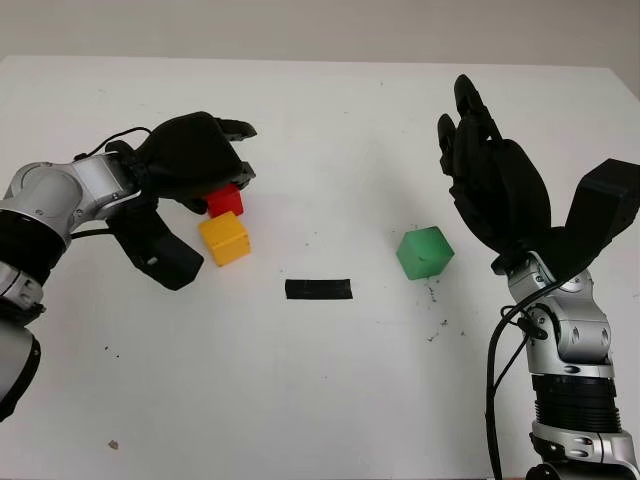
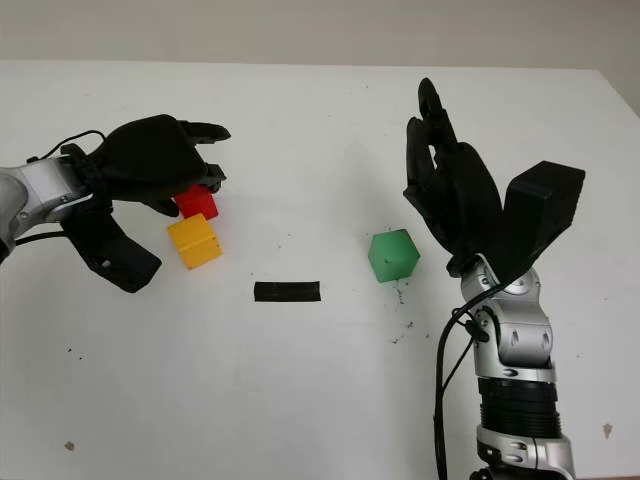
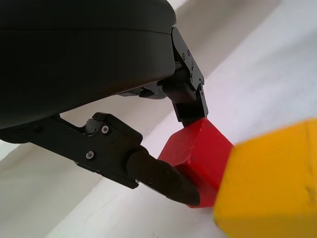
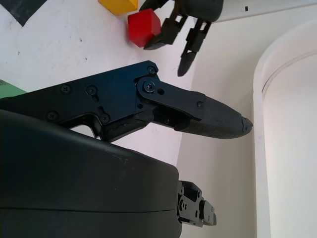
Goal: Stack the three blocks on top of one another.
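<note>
White counter (image 1: 330, 400) carries everything. Right hand (image 1: 495, 180) is raised at 3 o'clock, palm side toward the middle, fingers released, holding nothing, just right of the green block and not touching it. Left hand (image 1: 195, 155) is at 9–10 o'clock, down over the red block, fingers (image 3: 163, 178) clenched on it: wrist view shows one fingertip pressed on the block's near lower edge and another (image 3: 190, 106) on its top corner.

Green block (image 1: 424, 252) sits at 3 o'clock from centre, turned corner-on, on the counter, well apart from the other two.

Yellow block (image 1: 224, 238) at 9 o'clock, on the counter, just in front of the red one; touching or a hair apart, can't tell.

Red block (image 1: 225, 200) right behind yellow, half under the left hand. Seems to be on the counter rather than lifted; can't confirm.

Black tape strip (image 1: 318, 289) lies flat near centre, between yellow and green, slightly nearer the robot.

Nothing stacked yet.
</note>
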`<move>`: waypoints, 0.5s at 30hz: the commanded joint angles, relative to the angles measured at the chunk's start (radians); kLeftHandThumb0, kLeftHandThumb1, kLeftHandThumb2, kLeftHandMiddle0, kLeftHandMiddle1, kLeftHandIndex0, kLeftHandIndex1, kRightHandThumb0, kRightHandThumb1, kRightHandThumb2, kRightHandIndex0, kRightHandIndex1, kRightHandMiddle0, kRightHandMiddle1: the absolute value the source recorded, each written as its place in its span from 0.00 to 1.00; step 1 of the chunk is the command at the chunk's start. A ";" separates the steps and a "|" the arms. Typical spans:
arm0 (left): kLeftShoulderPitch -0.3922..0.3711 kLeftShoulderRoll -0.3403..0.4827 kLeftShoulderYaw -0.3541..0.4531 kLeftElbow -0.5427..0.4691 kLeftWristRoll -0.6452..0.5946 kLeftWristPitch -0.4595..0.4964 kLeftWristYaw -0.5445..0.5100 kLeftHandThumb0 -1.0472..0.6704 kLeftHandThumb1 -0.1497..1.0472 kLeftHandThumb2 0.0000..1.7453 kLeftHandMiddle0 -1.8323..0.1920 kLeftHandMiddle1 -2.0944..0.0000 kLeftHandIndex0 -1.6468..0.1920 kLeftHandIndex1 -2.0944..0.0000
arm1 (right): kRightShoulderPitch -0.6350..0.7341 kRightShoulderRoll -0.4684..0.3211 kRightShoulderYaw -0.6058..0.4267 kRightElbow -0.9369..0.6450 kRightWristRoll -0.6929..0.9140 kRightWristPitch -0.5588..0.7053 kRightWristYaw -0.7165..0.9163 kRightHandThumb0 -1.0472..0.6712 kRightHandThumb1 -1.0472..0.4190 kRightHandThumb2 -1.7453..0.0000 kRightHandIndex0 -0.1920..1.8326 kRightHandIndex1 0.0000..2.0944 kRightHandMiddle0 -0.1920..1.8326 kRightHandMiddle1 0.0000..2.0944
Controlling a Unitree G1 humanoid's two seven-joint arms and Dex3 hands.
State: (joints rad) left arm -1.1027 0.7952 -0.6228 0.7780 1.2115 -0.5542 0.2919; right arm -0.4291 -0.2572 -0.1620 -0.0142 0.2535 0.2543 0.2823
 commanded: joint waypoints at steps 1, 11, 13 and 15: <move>-0.052 0.020 0.045 -0.011 -0.045 0.001 -0.005 0.34 0.94 0.04 0.75 0.98 0.59 0.57 | 0.003 0.002 0.000 -0.013 -0.002 -0.005 -0.007 0.19 0.00 0.58 0.00 0.00 0.00 0.00; -0.061 0.053 0.218 -0.254 -0.333 -0.032 -0.354 0.32 0.98 0.03 0.82 0.99 0.70 0.38 | 0.000 0.005 0.008 -0.013 -0.002 -0.004 -0.009 0.18 0.00 0.58 0.00 0.00 0.00 0.00; -0.047 0.051 0.246 -0.320 -0.386 -0.036 -0.426 0.32 0.97 0.03 0.83 0.99 0.69 0.36 | -0.002 0.009 0.006 -0.011 0.003 -0.002 -0.009 0.18 0.00 0.59 0.00 0.00 0.00 0.00; -0.033 0.049 0.264 -0.383 -0.421 -0.038 -0.483 0.31 0.98 0.03 0.83 0.99 0.71 0.34 | -0.005 0.013 0.004 -0.006 0.007 -0.002 -0.009 0.18 0.00 0.59 0.00 0.00 0.00 0.00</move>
State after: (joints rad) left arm -1.1365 0.8322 -0.3830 0.4298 0.8084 -0.5899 -0.1735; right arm -0.4297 -0.2460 -0.1571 -0.0142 0.2545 0.2544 0.2739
